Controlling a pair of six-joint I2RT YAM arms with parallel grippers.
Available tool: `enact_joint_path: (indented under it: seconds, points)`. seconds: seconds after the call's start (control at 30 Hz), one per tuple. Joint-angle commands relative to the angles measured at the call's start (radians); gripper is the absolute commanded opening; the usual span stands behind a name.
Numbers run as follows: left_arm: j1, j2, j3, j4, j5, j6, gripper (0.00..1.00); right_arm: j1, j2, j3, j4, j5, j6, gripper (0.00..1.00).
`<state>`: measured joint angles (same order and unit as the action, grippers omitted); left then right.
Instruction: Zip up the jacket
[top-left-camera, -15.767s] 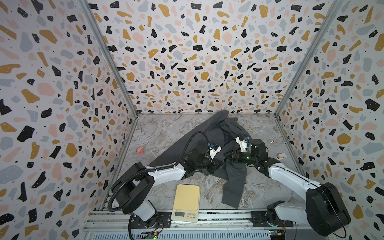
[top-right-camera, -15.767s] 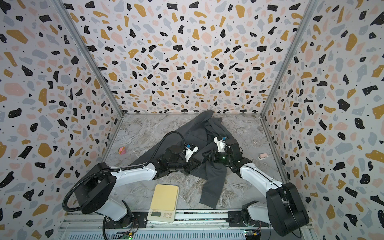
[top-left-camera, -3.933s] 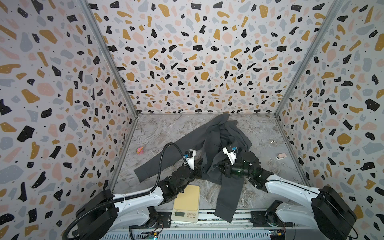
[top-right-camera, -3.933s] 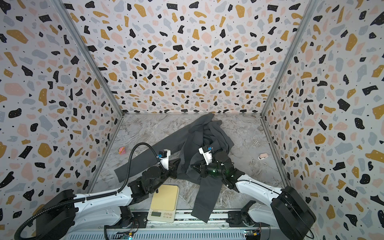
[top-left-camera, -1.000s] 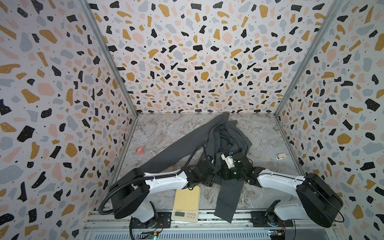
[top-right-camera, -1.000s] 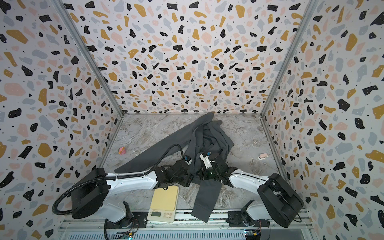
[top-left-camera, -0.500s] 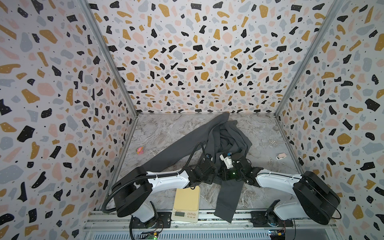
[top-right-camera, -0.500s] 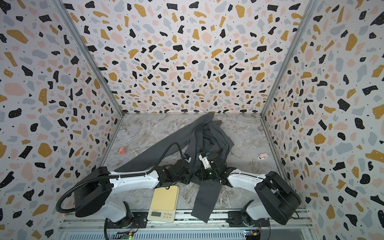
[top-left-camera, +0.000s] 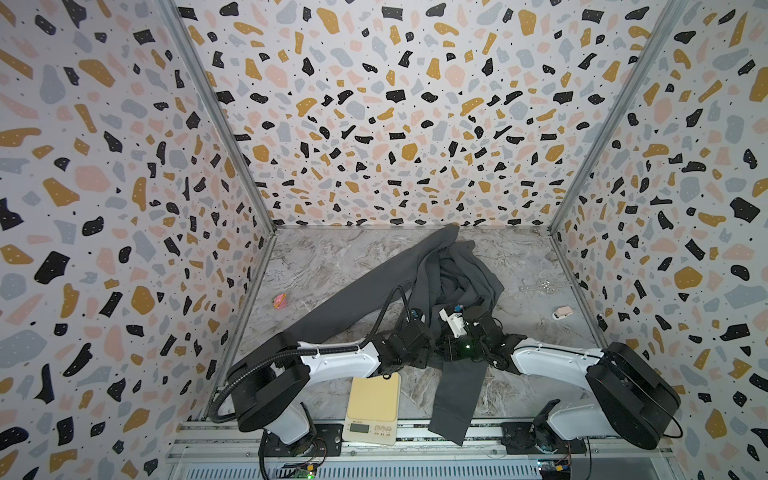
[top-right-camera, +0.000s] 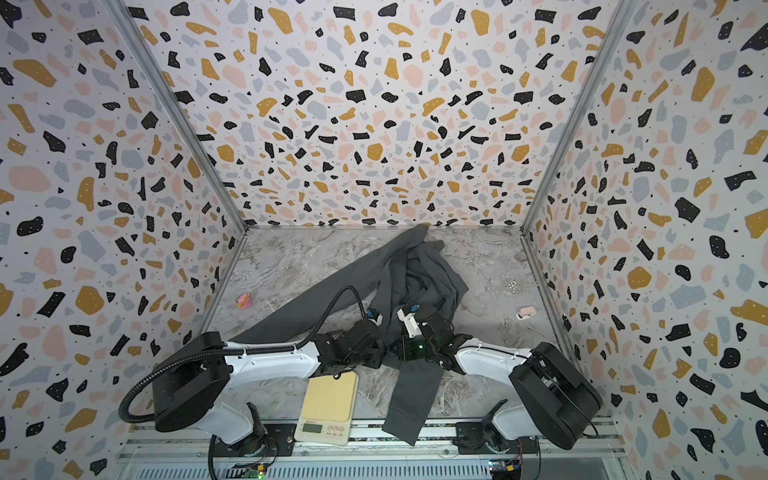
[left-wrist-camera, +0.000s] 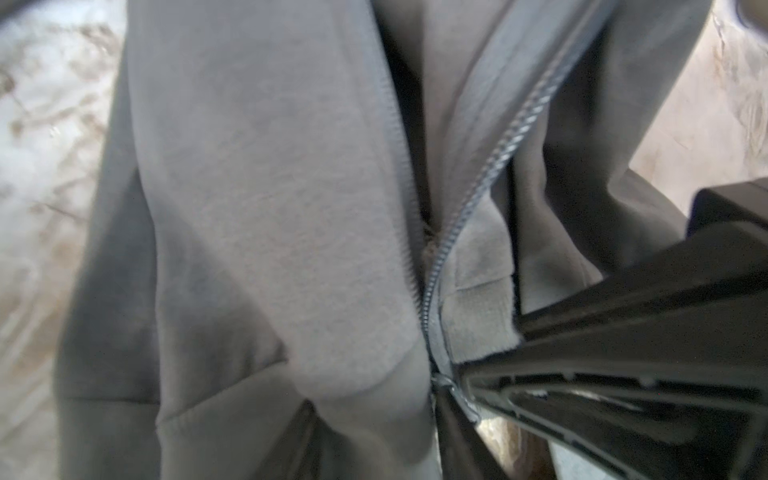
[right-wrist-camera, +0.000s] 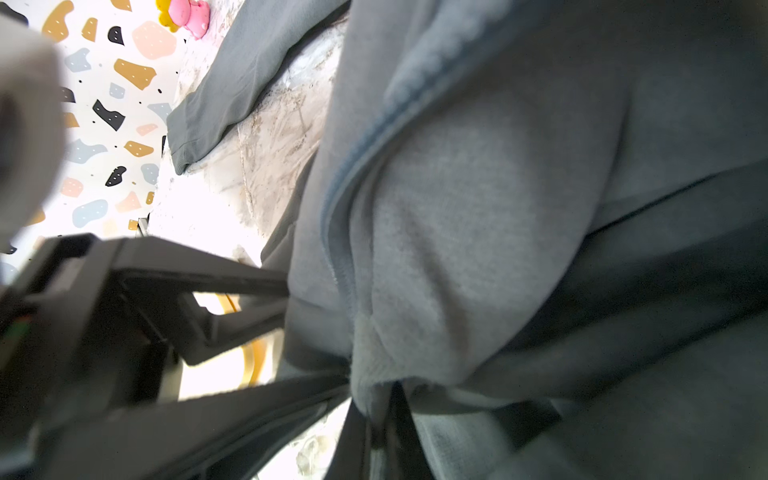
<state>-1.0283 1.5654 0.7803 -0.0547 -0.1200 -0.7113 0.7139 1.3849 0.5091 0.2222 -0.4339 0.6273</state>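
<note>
On the counter (top-left-camera: 332, 266), the right pincer (right-wrist-camera: 380, 411) clenches the jacket (top-left-camera: 457, 274) by its zipper (left-wrist-camera: 478, 187); whether the left pincer (top-right-camera: 380, 345) grips it I cannot tell.

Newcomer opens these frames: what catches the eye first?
The loud terrazzo walls, then the dark grey jacket crumpled on the marble table, one sleeve stretched left and a part hanging over the front edge. Both arms meet at its middle: the right gripper pinches fabric, the left gripper sits at the lower end of the open zipper.
</note>
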Motion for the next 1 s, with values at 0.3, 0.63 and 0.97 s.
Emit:
enact_joint_path:
  seconds: [0.3, 0.63, 0.97]
  points:
    - [0.029, 0.041, -0.089, 0.176, 0.102, 0.007, 0.0, 0.009, -0.091, 0.001, -0.016, 0.036, -0.075, 0.0]
    - [0.158, -0.1, -0.321, 0.629, 0.233, -0.011, 0.0, -0.071, -0.249, 0.004, -0.151, 0.093, -0.206, 0.0]
    - [0.204, -0.197, -0.34, 0.777, 0.36, -0.011, 0.0, -0.129, -0.343, -0.028, -0.121, 0.034, -0.165, 0.0]
